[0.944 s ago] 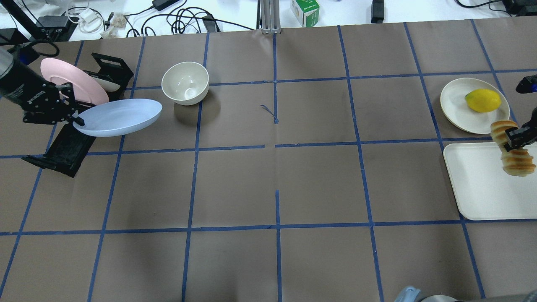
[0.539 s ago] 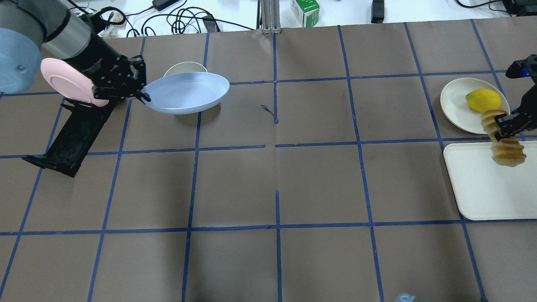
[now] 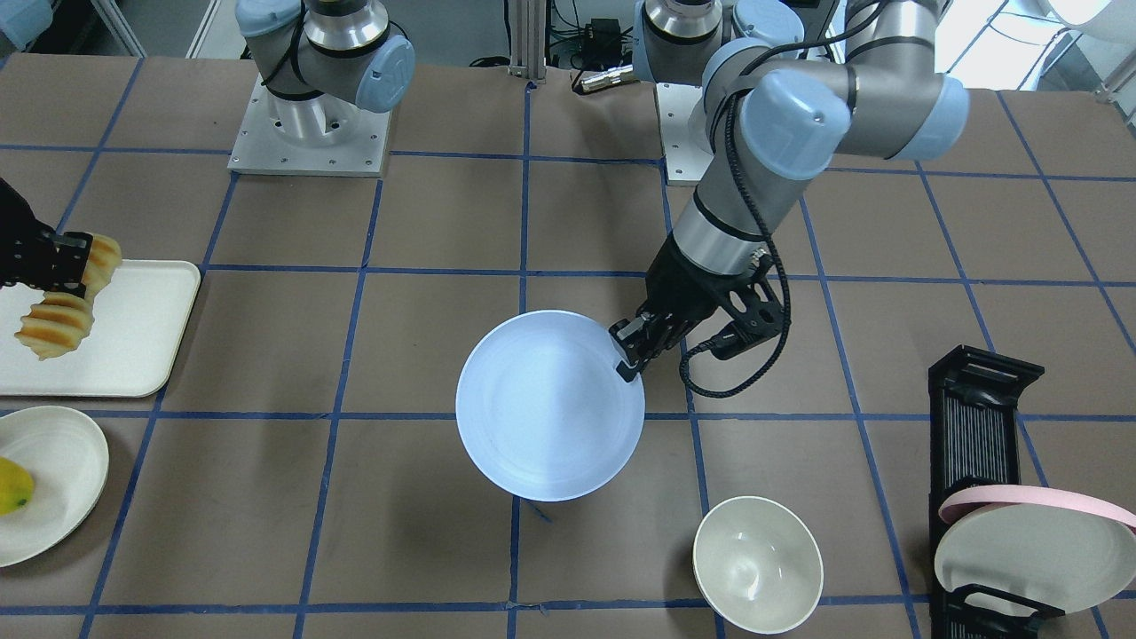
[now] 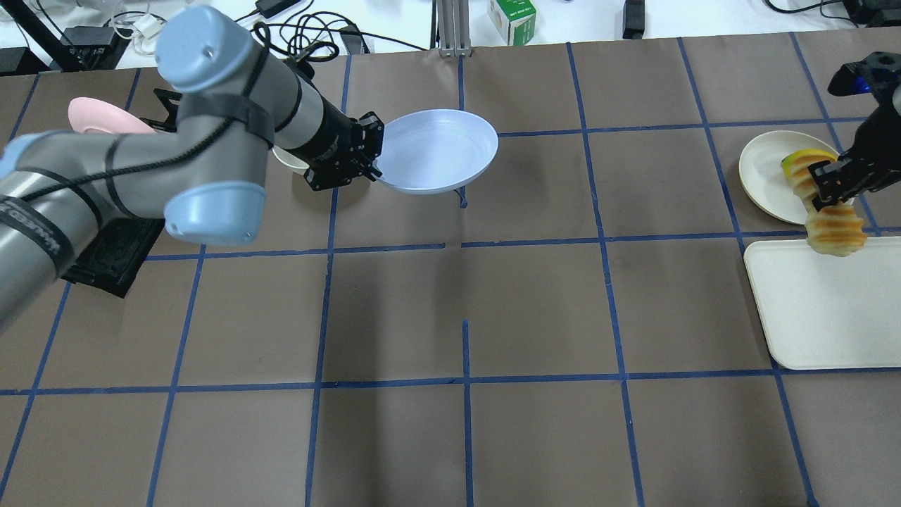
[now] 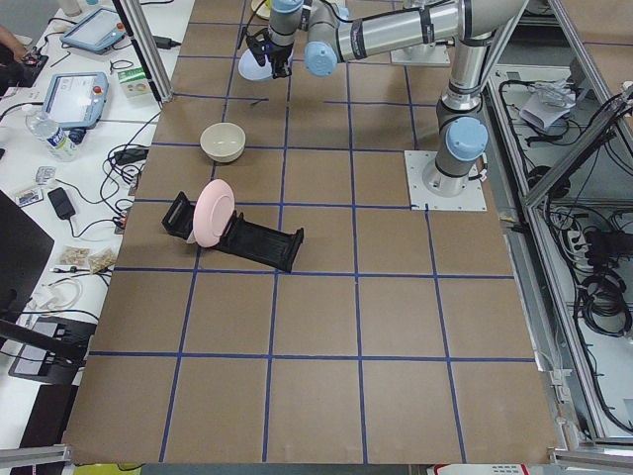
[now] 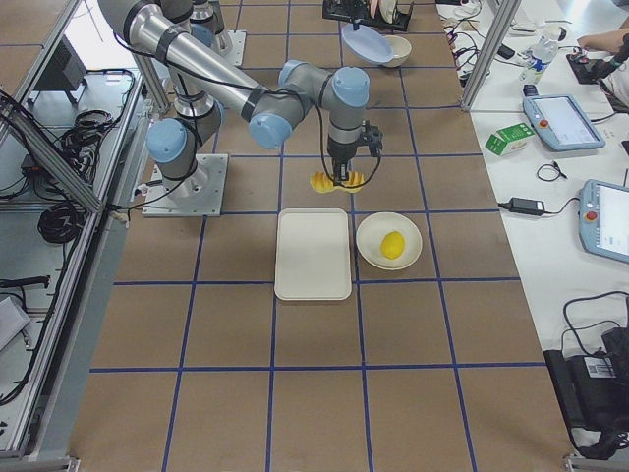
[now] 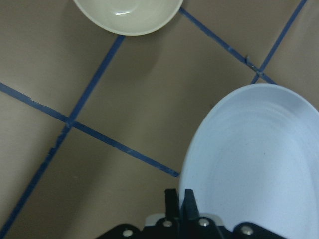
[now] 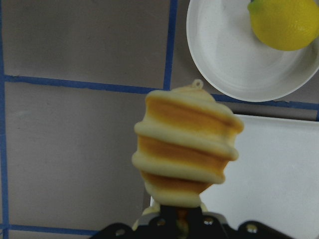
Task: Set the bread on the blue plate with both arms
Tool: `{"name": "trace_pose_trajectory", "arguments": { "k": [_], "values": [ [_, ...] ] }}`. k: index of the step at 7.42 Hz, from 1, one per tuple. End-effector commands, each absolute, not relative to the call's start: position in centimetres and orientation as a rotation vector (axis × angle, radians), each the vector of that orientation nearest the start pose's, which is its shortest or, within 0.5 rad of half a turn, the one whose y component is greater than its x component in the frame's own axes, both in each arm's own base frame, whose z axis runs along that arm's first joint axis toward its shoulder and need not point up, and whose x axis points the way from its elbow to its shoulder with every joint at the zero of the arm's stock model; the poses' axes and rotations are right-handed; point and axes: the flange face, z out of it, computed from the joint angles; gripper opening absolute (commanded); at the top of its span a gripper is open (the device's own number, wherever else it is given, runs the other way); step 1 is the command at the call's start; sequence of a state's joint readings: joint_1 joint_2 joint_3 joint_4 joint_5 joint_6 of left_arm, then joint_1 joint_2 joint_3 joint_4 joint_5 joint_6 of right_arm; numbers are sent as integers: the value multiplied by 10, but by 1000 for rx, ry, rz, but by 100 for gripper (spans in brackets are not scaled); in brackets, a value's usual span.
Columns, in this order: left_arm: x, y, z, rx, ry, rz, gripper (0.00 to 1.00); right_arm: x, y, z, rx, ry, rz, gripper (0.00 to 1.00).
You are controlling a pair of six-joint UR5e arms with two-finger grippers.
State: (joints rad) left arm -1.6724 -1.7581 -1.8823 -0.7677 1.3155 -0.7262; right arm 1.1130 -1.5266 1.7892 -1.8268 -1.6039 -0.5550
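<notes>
My left gripper point(image 4: 373, 166) is shut on the rim of the pale blue plate point(image 4: 440, 151) and holds it in the air over the far middle of the table. The plate also shows in the front view point(image 3: 550, 404) and the left wrist view point(image 7: 259, 164). My right gripper point(image 4: 823, 190) is shut on the middle of the striped bread point(image 4: 835, 227), which hangs above the far edge of the white tray point(image 4: 816, 317). The bread fills the right wrist view point(image 8: 187, 149) and shows at the left edge of the front view point(image 3: 53, 324).
A white bowl point(image 3: 756, 564) stands beside the lifted plate, on the black rack's side. The black rack point(image 3: 985, 417) holds a pink-rimmed plate point(image 3: 1029, 506). A cream plate point(image 4: 764, 169) with a yellow fruit point(image 8: 284, 22) lies just beyond the tray.
My left arm has carried the blue plate from beside the rack toward the table's middle. My right gripper has moved the bread slightly inward and toward the far side.
</notes>
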Motion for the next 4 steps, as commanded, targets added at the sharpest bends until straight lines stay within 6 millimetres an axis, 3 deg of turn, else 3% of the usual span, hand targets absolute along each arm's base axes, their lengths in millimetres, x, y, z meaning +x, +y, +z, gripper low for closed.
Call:
{"name": "trace_pose_trajectory", "arguments": {
  "k": [1,2,3,4],
  "values": [
    [-228,-483,253,-943,3341,-424,0,-77,-512,413,-155,3164,10,0],
    [-232,-481,239,-914,3331,-471,0,-71,-512,422,-169,3145,57,0],
    [-247,-475,228,-879,3329,-442,0,-62,-513,415,-111,3092,76,0],
    [-255,-471,223,-848,3284,-496,0,-51,-527,396,-75,3043,101,0]
  ]
}}
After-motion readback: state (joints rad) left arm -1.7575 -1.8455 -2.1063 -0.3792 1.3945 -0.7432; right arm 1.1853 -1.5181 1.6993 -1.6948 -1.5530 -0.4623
